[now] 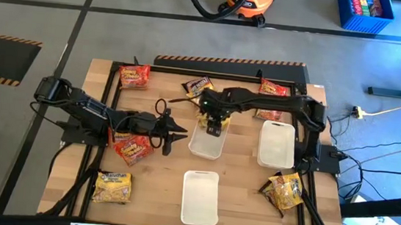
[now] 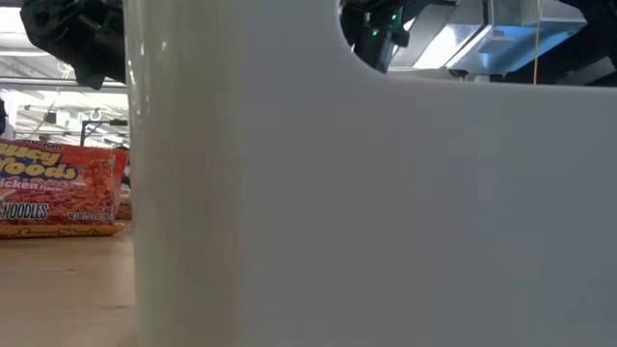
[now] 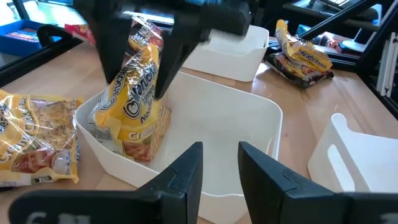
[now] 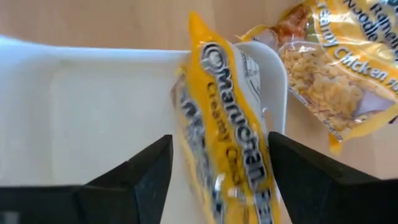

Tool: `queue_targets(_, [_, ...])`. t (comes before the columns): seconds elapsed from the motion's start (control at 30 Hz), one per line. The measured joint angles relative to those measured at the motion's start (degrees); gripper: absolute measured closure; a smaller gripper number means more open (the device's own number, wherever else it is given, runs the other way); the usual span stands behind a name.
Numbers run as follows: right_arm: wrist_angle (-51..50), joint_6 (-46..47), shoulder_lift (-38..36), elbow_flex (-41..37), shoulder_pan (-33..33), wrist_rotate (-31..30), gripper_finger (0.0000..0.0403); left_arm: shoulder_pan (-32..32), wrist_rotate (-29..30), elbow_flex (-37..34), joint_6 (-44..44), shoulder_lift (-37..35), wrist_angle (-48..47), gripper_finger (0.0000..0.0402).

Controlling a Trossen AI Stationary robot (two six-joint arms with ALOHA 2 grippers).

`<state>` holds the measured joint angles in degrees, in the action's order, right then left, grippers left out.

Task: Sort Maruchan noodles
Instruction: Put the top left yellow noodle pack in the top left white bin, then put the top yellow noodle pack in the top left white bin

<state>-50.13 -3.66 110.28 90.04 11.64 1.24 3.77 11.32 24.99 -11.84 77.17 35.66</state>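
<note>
My right gripper [image 1: 214, 123] [image 4: 221, 180] hovers over the far end of a white tray [image 1: 207, 144] [image 3: 249, 118]. It is open around a yellow Maruchan packet [image 3: 134, 106] [image 4: 224, 137] that stands inside the tray. My left gripper [image 1: 178, 133] [image 3: 221, 167] is open just left of that tray, pointing at it and touching nothing. Another yellow packet [image 4: 336, 74] [image 3: 34, 137] lies on the table beside the tray. A red packet [image 1: 132, 147] [image 2: 58, 188] lies under my left arm. My right gripper has its two open fingers either side of the yellow packet's upper part [image 3: 140, 68], coming from above and pointing down. The packet stands upright on edge between the fingers. Its lower end [image 3: 137, 146] rests on the tray floor near the tray's far wall.
Two more white trays [image 1: 276, 143] [image 1: 200, 196] sit by the first, one right of it and one nearer. Loose packets lie around: red [image 1: 134, 75] [image 1: 273, 90], dark [image 1: 198, 86], yellow [image 1: 113, 187] [image 1: 285, 191]. In the low view a tray wall [image 2: 386, 212] blocks most of the picture.
</note>
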Motion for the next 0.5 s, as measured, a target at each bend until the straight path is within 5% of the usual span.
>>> queue_targets(0.23, [-3.18, -7.09, -9.82, -1.97, 2.25, 4.66, 0.0162, -0.4, 1.64, 0.0, 3.17, 0.0, 1.44, 0.0307])
queue_targets(0.5, [16.64, -7.85, -20.01, -18.51, 12.95, 15.94, 0.0162, -6.13, 10.58, 0.04, -3.32, 0.0, 3.59, 0.0305])
